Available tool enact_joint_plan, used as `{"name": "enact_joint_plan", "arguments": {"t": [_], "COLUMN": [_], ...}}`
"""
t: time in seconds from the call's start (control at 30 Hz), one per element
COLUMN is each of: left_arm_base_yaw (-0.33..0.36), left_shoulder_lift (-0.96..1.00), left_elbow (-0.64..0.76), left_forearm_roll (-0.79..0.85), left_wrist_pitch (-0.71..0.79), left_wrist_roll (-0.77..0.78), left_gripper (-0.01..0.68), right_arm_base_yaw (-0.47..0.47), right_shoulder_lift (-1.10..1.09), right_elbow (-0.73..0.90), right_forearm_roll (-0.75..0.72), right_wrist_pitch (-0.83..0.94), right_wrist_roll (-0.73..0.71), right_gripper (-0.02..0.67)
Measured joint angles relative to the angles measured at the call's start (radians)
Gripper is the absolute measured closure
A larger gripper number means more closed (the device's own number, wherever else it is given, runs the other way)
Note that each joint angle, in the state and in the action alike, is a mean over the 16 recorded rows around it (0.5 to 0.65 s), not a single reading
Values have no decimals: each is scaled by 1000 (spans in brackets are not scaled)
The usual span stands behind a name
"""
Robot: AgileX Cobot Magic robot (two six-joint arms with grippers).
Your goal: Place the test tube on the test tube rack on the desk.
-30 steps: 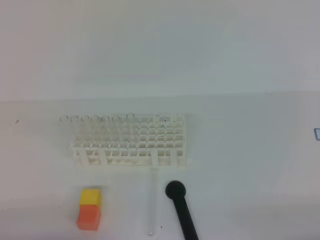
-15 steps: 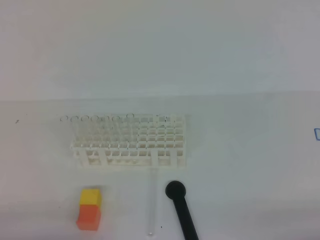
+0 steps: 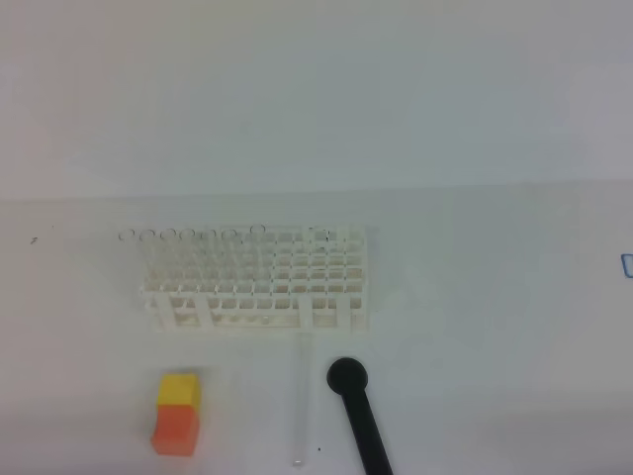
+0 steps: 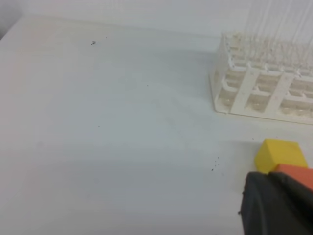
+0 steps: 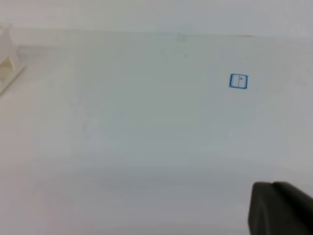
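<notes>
On desk, exterior high view: test tube rack centre-left, clear tubes in its left part; test tube flat just near of rack; black rod right; orange-and-yellow block left. Left wrist: left gripper closed, empty, near block. Right wrist: right gripper closed, empty; blue square mark far.

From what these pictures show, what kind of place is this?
Probably a laboratory-style bench set up for a robot exercise. A white test tube rack holds clear tubes in its left part, a loose test tube lies on the plain white desk, and a black round-headed rod lies beside it.
</notes>
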Motion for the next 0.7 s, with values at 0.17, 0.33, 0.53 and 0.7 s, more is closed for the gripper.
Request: {"name": "enact_joint_plan", "arguments": {"t": [0.17, 0.33, 0.53, 0.7], "left_arm_base_yaw": [-24, -50, -72, -73], "left_shoulder_lift": [2, 1, 2, 2], "left_elbow": [-2, -2, -2, -2], "left_forearm_roll": [0, 0, 0, 0], "left_wrist_pitch": [3, 7, 9, 9], "left_wrist_roll": [-1, -1, -1, -1], "left_gripper": [673, 673, 673, 673], "right_arm_base_yaw": [0, 0, 0, 0], "right_shoulder_lift": [0, 0, 0, 0], "right_elbow": [0, 0, 0, 0], "right_forearm_roll": [0, 0, 0, 0], "right_wrist_pitch": [0, 0, 0, 0], "right_wrist_roll": [0, 0, 0, 0], "right_gripper": [650, 650, 650, 650]}}
